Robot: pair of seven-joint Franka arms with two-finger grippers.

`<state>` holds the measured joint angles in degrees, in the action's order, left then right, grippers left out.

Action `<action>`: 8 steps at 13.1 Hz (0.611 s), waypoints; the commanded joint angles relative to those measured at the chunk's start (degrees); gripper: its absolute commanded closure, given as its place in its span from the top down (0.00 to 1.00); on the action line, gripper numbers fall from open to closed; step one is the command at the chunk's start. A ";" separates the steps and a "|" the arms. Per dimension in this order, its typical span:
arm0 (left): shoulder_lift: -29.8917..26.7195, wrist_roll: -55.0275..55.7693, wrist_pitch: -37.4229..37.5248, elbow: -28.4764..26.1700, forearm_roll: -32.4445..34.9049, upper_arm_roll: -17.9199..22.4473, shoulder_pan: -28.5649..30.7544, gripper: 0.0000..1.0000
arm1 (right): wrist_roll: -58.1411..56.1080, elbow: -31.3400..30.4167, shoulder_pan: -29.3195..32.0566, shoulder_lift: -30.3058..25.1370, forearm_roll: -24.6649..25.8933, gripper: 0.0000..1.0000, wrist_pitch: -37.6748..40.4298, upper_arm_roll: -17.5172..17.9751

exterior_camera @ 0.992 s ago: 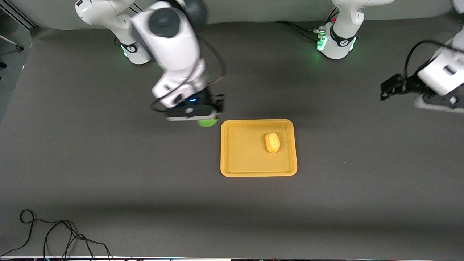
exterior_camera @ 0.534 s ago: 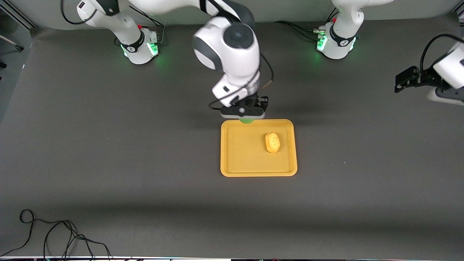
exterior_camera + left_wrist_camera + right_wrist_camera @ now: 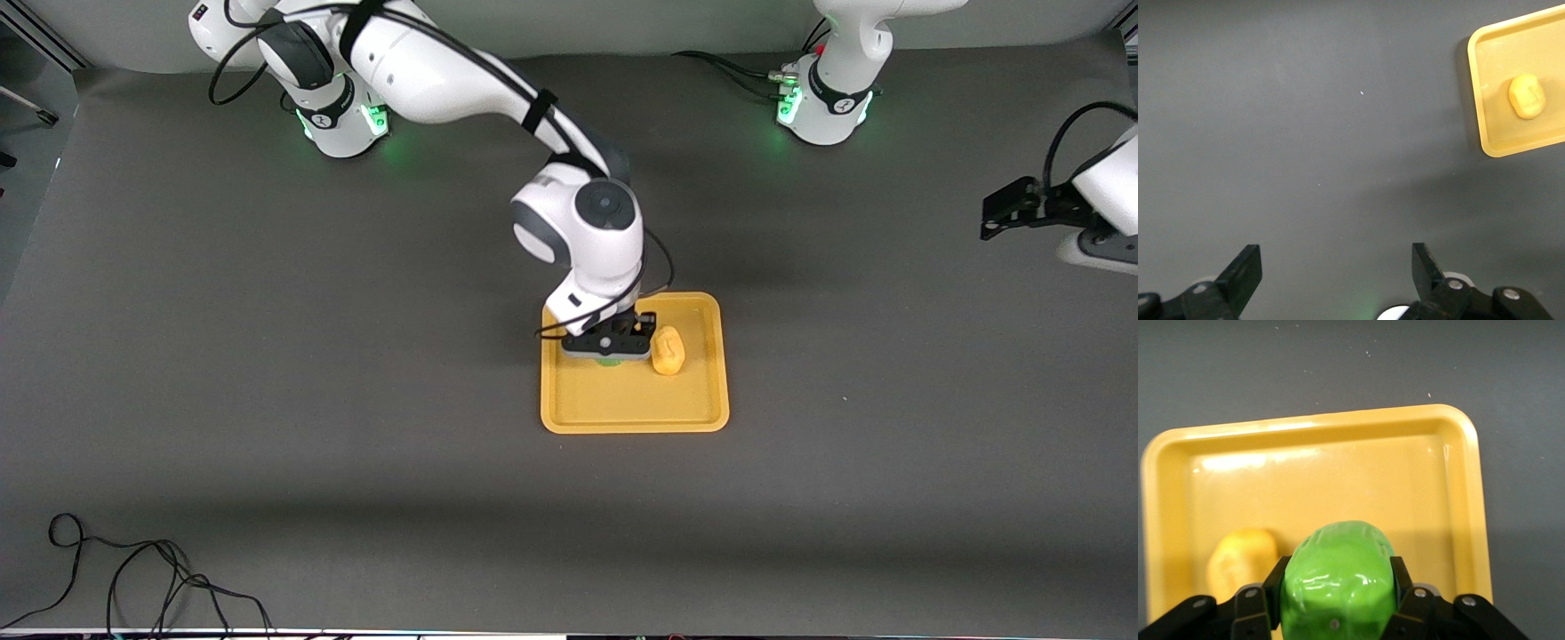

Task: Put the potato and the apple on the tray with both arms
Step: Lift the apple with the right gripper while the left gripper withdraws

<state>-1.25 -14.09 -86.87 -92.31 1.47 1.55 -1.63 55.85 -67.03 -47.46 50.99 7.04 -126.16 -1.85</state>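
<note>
The orange-yellow tray lies in the middle of the table. The potato lies in it, on the side toward the left arm. My right gripper is shut on the green apple and holds it low over the tray, beside the potato; only a green sliver shows under the hand in the front view. My left gripper is open and empty, held up over bare table at the left arm's end. It sees the tray and potato from afar.
A black cable lies coiled near the front edge at the right arm's end. The two green-lit arm bases stand along the table's edge farthest from the front camera.
My right gripper has carried the apple from beside the tray to over the tray's middle, next to the potato, and come lower. My left gripper has drawn back slightly toward its end.
</note>
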 commanded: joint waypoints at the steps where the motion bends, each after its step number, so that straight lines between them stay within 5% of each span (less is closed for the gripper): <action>1: 1.69 -2.34 2.94 3.37 0.47 5.30 -4.96 1.00 | 1.46 -7.75 0.00 -1.42 1.48 0.35 -6.97 -1.14; 6: 1.43 -3.04 4.87 3.45 0.38 5.22 -4.08 1.00 | 1.54 -10.23 -0.18 -1.24 1.31 0.37 -9.90 -1.50; 8: 1.51 -4.36 4.78 3.63 0.20 5.48 -4.00 1.00 | 1.81 -10.05 -0.18 -0.89 0.87 0.83 -9.81 -1.49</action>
<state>-0.51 -16.28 -83.84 -90.81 1.46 6.04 -4.92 55.88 -75.71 -47.37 51.20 7.07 -135.22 -3.28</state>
